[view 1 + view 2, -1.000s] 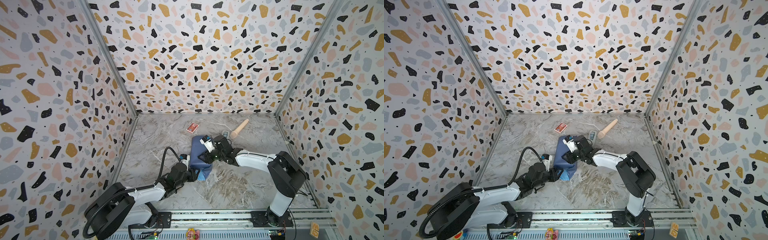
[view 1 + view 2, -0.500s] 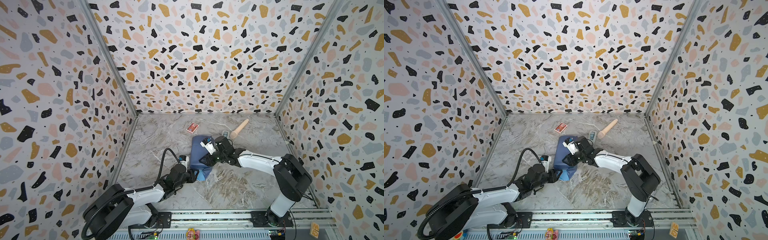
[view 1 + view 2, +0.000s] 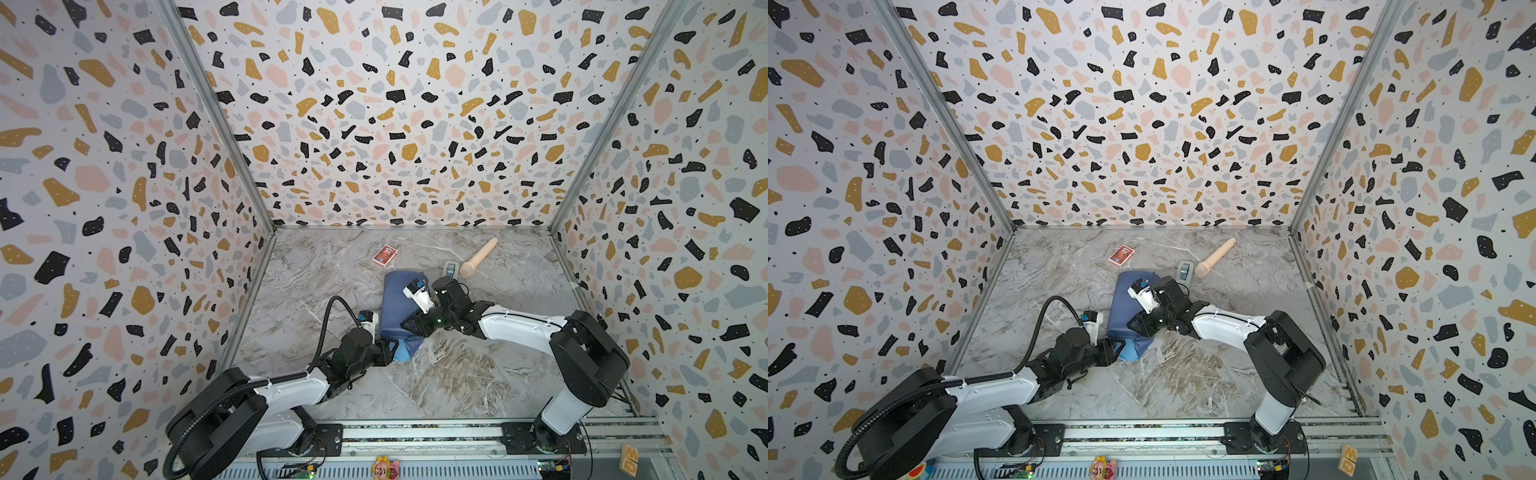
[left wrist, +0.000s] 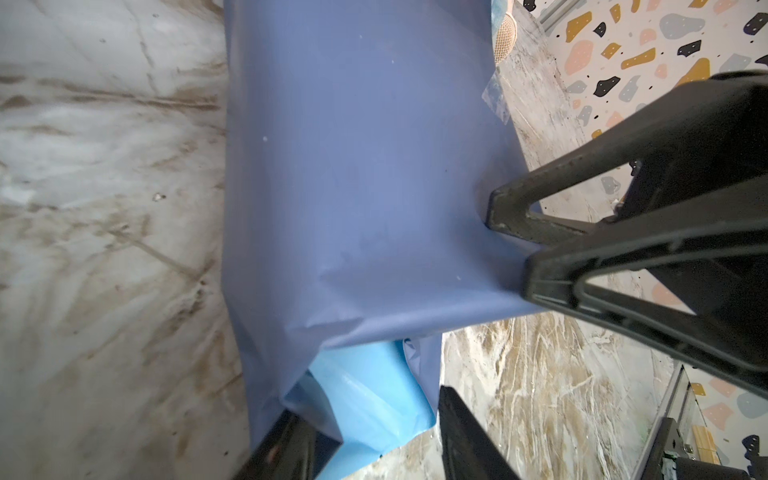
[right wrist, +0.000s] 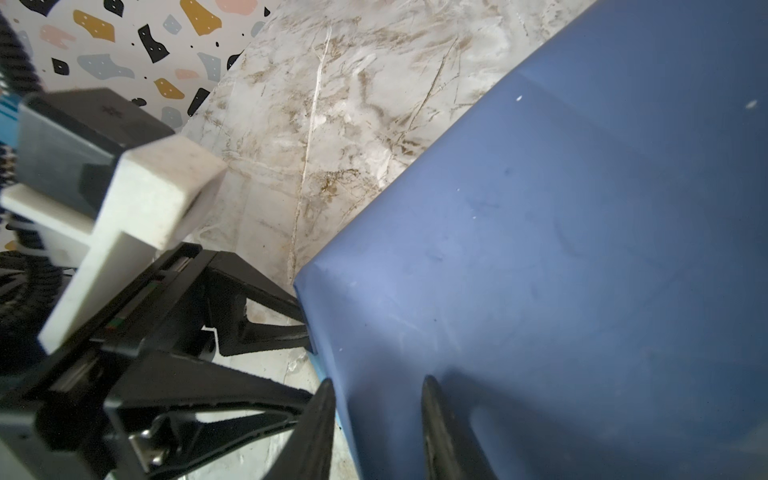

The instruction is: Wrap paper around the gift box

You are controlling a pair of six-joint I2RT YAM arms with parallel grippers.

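**Operator:** Where are my hands?

**Spotter:** Your left hand [image 4: 368,411] straddles the loose tail of the paper [image 4: 353,187], fingers half spread. Whether it is gripping, I cannot tell. Your right hand [image 5: 376,399], fingers apart, touches the paper over the box's near corner.

**Operator:** The step?

**Spotter:** Closing the near end, I'd judge. The gift box lies hidden under the paper, in the middle of the bench [image 3: 457,374]. Next, fold that tail flat, gently.

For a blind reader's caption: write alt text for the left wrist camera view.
Dull blue paper, wrapped over something boxy, fills the middle of a grey marbled table. Its loose, lighter blue end sits between the black fingers of the left gripper, while the right gripper touches the paper's side.
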